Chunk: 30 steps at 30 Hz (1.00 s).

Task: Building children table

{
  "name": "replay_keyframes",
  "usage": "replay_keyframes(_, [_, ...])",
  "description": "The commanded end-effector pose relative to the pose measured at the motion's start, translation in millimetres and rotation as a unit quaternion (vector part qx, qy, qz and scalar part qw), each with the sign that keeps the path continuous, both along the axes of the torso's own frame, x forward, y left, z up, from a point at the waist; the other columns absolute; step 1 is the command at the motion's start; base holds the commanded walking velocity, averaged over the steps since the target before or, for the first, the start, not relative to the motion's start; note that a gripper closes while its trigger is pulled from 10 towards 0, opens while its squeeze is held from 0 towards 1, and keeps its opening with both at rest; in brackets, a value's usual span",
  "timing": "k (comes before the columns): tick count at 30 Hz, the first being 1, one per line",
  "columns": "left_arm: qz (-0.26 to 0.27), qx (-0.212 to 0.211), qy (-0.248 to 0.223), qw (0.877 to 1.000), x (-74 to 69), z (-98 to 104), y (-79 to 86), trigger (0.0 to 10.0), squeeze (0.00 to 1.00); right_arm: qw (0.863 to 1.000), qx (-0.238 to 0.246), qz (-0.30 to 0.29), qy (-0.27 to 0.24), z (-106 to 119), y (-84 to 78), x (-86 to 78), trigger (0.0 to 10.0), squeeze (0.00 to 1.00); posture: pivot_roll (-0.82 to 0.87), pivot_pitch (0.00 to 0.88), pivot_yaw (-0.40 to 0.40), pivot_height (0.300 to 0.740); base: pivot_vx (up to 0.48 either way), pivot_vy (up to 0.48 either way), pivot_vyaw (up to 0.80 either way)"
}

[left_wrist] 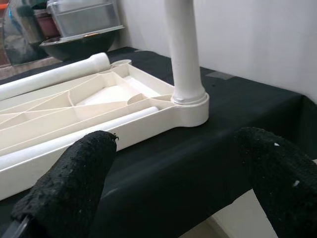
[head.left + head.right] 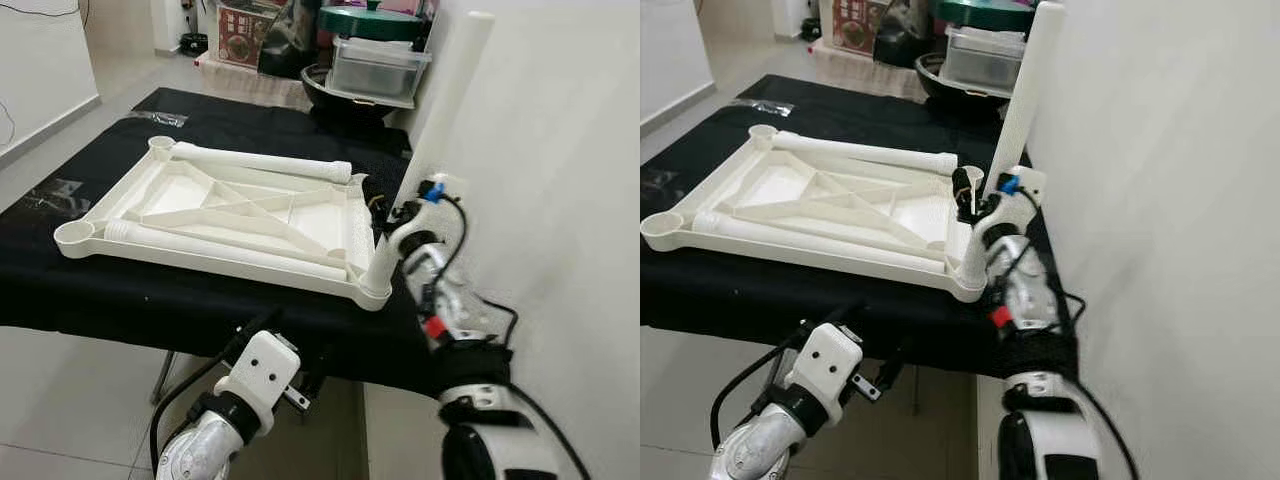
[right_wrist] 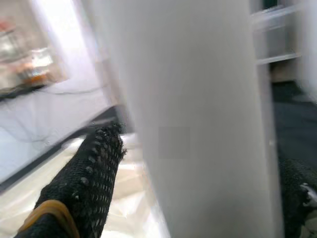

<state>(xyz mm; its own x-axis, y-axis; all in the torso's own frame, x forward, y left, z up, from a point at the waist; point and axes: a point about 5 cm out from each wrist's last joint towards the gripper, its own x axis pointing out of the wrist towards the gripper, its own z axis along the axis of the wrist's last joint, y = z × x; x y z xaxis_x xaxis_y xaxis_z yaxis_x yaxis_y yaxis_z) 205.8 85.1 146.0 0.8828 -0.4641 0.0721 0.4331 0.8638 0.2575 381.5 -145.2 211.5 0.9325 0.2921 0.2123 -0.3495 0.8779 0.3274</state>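
Covering table, black cloth; white wall

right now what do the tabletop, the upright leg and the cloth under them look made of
Tabletop: moulded plastic by its look, cream, satin, with cast ribs on its underside.
Upright leg: smooth hollow-looking tube, probably the same plastic, with a flared collar at the socket.
Cloth: matte black fabric, seemingly woven, draping over the edge.

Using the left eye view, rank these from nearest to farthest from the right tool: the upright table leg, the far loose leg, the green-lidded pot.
1. Upright table leg, between the right tool's open fingers.
2. Far loose leg, lying along the tabletop's back edge.
3. Green-lidded pot, beyond the table.
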Motion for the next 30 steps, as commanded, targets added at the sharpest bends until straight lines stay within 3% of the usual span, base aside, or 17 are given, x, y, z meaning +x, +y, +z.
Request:
replay_keyframes(1, [-0.005,0.001,0.006,1.0,-0.1,-3,-1.7,10.0,0.0,0.992,-0.005,0.127,0.002,-2,7.8,-5.7,10.0,0.0,0.1,0.027,-0.166,0.74,0.0,0.0,0.0])
replay_keyframes(2, [-0.006,0.001,0.006,1.0,-0.2,-3,-1.8,10.0,0.0,0.98,-0.026,0.199,-0.002,-4,11.0,-12.6,10.0,0.0,0.1,0.026,-0.166,0.74,0.0,0.0,0.0])
replay_keyframes(3, [-0.006,0.001,0.006,1.0,-0.2,-3,-1.8,10.0,0.0,0.98,-0.026,0.199,-0.002,-4,11.0,-12.6,10.0,0.0,0.1,0.026,-0.166,0.74,0.0,0.0,0.0])
replay_keyframes(4, [-0.006,0.001,0.006,1.0,-0.3,-3,-1.7,10.0,0.0,0.963,-0.045,0.267,0.003,-7,16.0,-20.5,10.0,0.0,0.1,0.026,-0.164,0.74,0.0,0.0,0.0])
replay_keyframes(7, [-0.005,0.001,0.007,1.0,-0.4,-3,-1.8,10.0,0.0,0.946,-0.058,0.319,0.002,-10,20.5,-27.1,10.0,0.0,0.1,0.026,-0.164,0.74,0.0,0.0,0.0])
replay_keyframes(10, [-0.008,0.002,0.007,1.0,-1.7,-4,-2.4,10.0,0.0,0.889,-0.105,0.447,-0.003,-20,41.4,-45.3,10.0,0.0,0.1,0.023,-0.164,0.74,0.0,0.0,0.0])
replay_keyframes(13, [-0.009,0.002,0.007,1.0,-1.7,-3,-2.8,10.0,0.0,0.884,-0.118,0.451,-0.006,-23,48.1,-45.6,10.0,0.0,0.11,0.024,-0.169,0.74,0.0,0.0,0.0])
replay_keyframes(14, [-0.008,0.003,0.006,1.0,-1.4,-3,-2.3,10.0,0.0,0.884,-0.12,0.452,-0.013,-24,57.5,-42.5,0.0,0.0,0.11,0.025,-0.168,0.74,0.0,0.0,0.0])
replay_keyframes(16, [-0.007,0.004,0.005,1.0,-1.2,-3,-1.6,10.0,0.0,0.879,-0.124,0.461,-0.015,-25,59.6,-43.2,0.0,0.0,0.11,0.023,-0.166,0.74,0.0,0.0,0.0])
replay_keyframes(21, [-0.004,0.005,0.006,1.0,-1.2,-3,0.2,10.0,0.0,0.899,-0.133,0.417,-0.021,-22,60.0,-36.3,0.0,0.0,0.11,0.022,-0.167,0.74,0.0,0.0,0.0])
replay_keyframes(22, [-0.004,0.005,0.006,1.0,-1.0,-4,0.3,10.0,0.0,0.925,-0.128,0.358,-0.017,-19,56.2,-26.7,0.0,0.0,0.1,0.02,-0.169,0.74,0.0,0.0,0.0])
replay_keyframes(23, [-0.004,0.005,0.006,1.0,-1.0,-4,0.3,10.0,0.0,0.925,-0.128,0.358,-0.017,-19,56.2,-26.7,0.0,0.0,0.1,0.02,-0.169,0.74,0.0,0.0,0.0])
replay_keyframes(24, [-0.004,0.005,0.006,1.0,-0.8,-4,0.0,10.0,0.0,0.945,-0.126,0.302,-0.016,-16,51.1,-19.4,0.0,0.0,0.1,0.02,-0.169,0.74,0.0,0.0,0.0])
replay_keyframes(25, [-0.004,0.005,0.006,1.0,-0.8,-4,0.0,10.0,0.0,0.945,-0.126,0.302,-0.016,-16,51.1,-19.4,0.0,0.0,0.1,0.02,-0.169,0.74,0.0,0.0,0.0])
replay_keyframes(27, [-0.006,0.005,0.006,1.0,-0.4,-4,-0.8,10.0,0.0,0.975,-0.125,0.185,0.008,-15,36.8,-7.1,0.0,0.0,0.1,0.02,-0.166,0.74,0.0,0.0,0.0])
replay_keyframes(28, [-0.006,0.005,0.006,1.0,-0.4,-4,-0.8,10.0,0.0,0.975,-0.125,0.185,0.008,-15,36.8,-7.1,0.0,0.0,0.1,0.02,-0.166,0.74,0.0,0.0,0.0])
replay_keyframes(30, [-0.007,0.006,0.006,1.0,-0.2,-4,-1.0,10.0,0.0,0.987,-0.119,0.102,0.031,-17,25.4,-1.1,0.0,0.0,0.1,0.022,-0.165,0.74,0.0,0.0,0.0])
